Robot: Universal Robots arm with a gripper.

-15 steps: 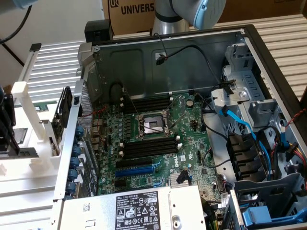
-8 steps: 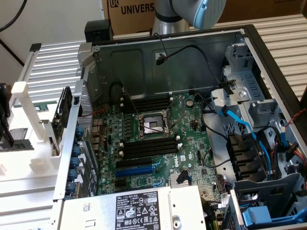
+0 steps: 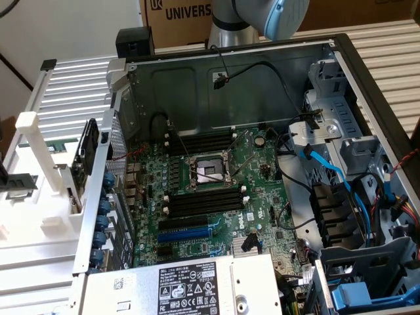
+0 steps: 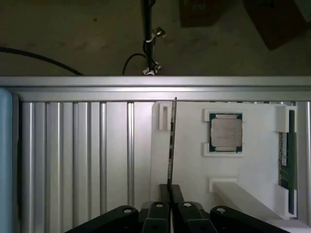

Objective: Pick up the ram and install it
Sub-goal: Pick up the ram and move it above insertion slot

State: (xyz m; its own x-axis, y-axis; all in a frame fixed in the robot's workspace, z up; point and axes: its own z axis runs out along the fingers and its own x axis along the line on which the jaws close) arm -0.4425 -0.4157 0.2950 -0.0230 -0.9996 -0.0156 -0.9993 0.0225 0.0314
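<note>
One ram [image 4: 169, 145] sits edge-on, pinched at its near end between the hand's [image 4: 170, 188] narrow-set fingers. Its long axis runs straight away from the hand, above the white tray [image 4: 189, 170].

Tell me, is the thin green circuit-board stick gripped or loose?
Gripped: the thin green circuit-board stick, seen edge-on, sits pinched between the two fingers of the black gripper.

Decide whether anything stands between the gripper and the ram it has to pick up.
Nothing visible does. In the wrist view the gripper is closed on the near end of the ram, which is seen edge-on with the white holder behind it.
</note>
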